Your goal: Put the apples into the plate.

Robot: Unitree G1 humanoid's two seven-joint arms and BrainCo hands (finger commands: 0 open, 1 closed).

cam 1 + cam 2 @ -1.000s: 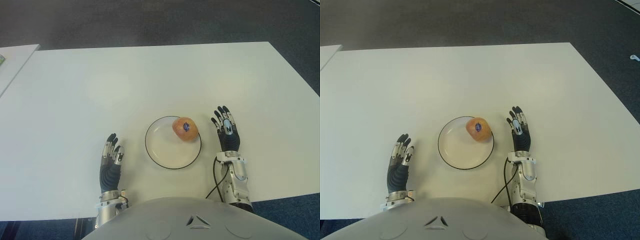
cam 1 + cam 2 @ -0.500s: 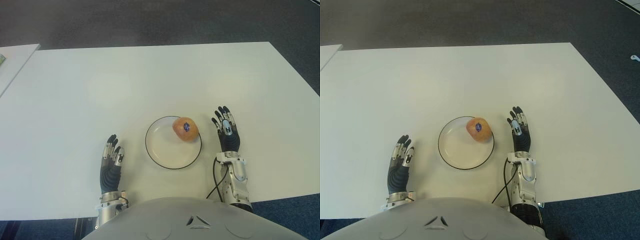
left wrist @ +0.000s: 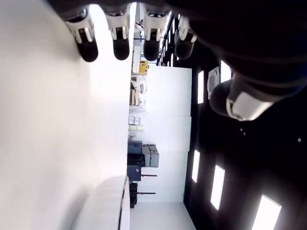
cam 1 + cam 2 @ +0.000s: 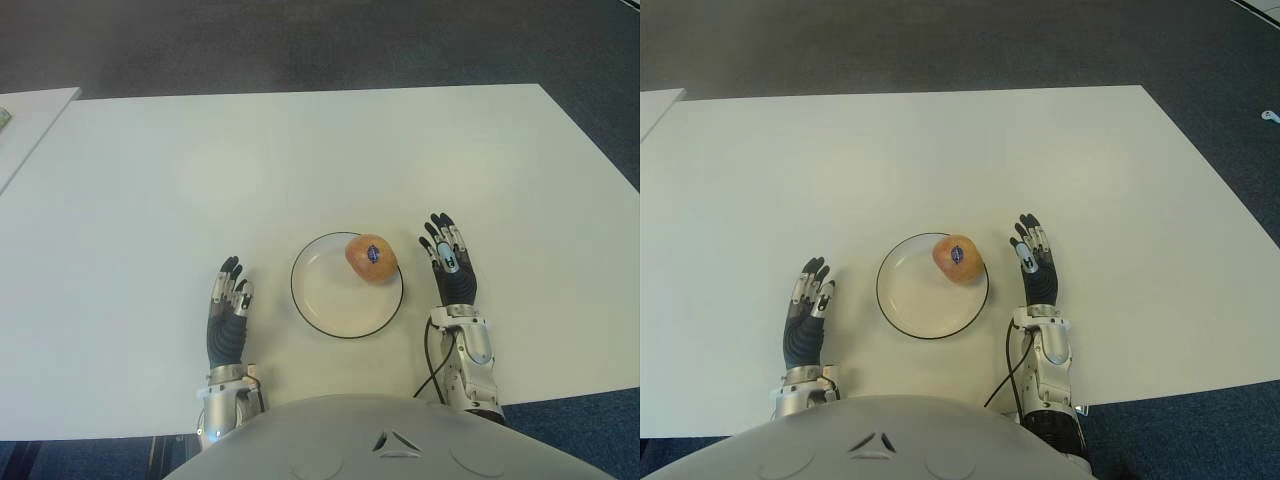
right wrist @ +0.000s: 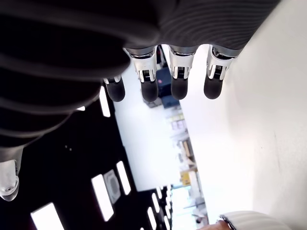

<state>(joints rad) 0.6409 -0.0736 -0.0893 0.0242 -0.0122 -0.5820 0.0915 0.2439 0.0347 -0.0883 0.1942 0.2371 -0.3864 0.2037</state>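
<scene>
A reddish-orange apple (image 4: pixel 370 259) with a small dark sticker sits inside the white, dark-rimmed plate (image 4: pixel 320 300), against its far right rim. The plate lies on the white table (image 4: pixel 300 160) near the front edge. My right hand (image 4: pixel 447 262) is just right of the plate, fingers straight and spread, holding nothing; its wrist view shows the extended fingers (image 5: pixel 179 76) with nothing between them. My left hand (image 4: pixel 229 310) is left of the plate, fingers extended and empty, as its fingers (image 3: pixel 120 33) show in the left wrist view.
A second white table's corner (image 4: pixel 30 120) shows at the far left. Dark carpet (image 4: pixel 300 40) lies beyond the table. A black cable (image 4: pixel 430 360) loops by my right wrist. In the right wrist view the plate's rim (image 5: pixel 249 221) shows at the edge.
My left hand has moved forward and slightly right, closer to the plate. My right hand has edged left a little. The apple and plate have stayed put.
</scene>
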